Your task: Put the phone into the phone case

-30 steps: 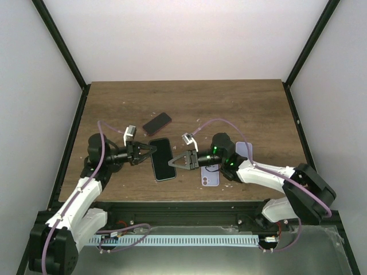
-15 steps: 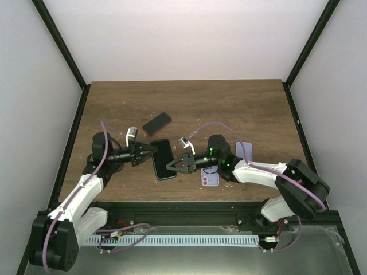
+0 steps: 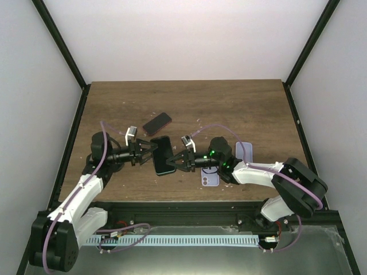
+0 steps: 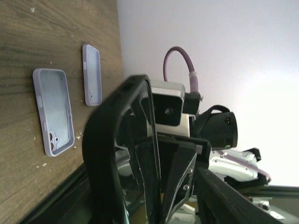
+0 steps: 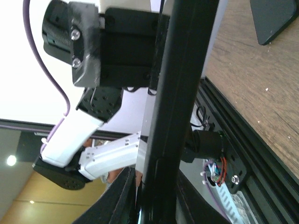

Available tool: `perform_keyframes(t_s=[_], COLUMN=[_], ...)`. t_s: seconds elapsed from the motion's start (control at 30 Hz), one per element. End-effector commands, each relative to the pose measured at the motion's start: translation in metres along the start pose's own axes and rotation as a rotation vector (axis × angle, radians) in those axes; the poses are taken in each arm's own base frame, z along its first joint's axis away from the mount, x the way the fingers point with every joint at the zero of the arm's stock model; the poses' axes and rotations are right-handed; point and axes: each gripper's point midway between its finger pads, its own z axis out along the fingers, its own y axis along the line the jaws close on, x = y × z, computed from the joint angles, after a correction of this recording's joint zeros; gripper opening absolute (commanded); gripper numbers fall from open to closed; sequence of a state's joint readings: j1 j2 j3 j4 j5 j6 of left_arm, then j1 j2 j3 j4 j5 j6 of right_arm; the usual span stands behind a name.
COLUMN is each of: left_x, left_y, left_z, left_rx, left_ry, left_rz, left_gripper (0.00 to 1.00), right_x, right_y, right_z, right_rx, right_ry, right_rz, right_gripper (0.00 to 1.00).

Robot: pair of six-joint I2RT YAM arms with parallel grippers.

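The black case [image 3: 163,156] is up off the tabletop [image 3: 229,103], between the two end effectors near the front edge. The right end effector [image 3: 179,160] is clamped on its right edge. In the right wrist view the case [image 5: 180,93] stands edge-on as a dark bar squeezed between two fingers that are cut off at the bottom of the picture. The left end effector [image 3: 148,154] sits at the case's left edge with its jaws spread. Whether the tips touch the case cannot be made out.

From the left wrist the case [image 4: 105,135] shows as a thick black rim filling the foreground and blocking that end effector's own fingers. Whether anything sits inside it is unclear.

The phone [image 3: 157,123], dark with a reddish edge, lies flat just beyond the case; only a corner of it [image 5: 275,16] shows in the right wrist view.

The near lilac case [image 3: 210,179] and the far lilac case [image 3: 243,149] are partly hidden under the right arm, but both lie open side up in the left wrist view.
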State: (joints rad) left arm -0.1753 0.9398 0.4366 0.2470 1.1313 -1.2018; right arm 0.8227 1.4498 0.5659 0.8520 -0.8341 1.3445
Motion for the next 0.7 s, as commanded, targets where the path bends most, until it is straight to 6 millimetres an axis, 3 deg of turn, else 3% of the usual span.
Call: perform_keyframes(t_s=[0.0,0.2,0.4,0.57,0.67], left_x=[0.011,0.028,0.036,0.033,0.032], left_y=[-0.005,-0.007,-0.016,-0.016,-0.010], left_z=[-0.002,0.001,0.007,0.008,0.009], left_rx=[0.027,0.048,0.083,0.097,0.087], left_ry=[0.028,0.049,0.054,0.021,0.012], left_rz=[0.031,0.039,0.064,0.057,0.039], left_gripper=[0.60,0.63,0.55,0.40,0.24], right_x=[-0.019,-0.037,-0.046,-0.048,-0.046], right_y=[0.031,0.034,0.037,0.028,0.023], right_z=[-0.002,-0.005,-0.005,-0.010,-0.010], right_rx=[-0.093,-0.091,-0.117,-0.127,-0.105], right_ry=[-0.108,-0.211,-0.249,-0.274,-0.263], right_rz=[-0.039,-0.020,-0.006,0.042,0.040], right_gripper=[0.19,0.19,0.19,0.19,0.20])
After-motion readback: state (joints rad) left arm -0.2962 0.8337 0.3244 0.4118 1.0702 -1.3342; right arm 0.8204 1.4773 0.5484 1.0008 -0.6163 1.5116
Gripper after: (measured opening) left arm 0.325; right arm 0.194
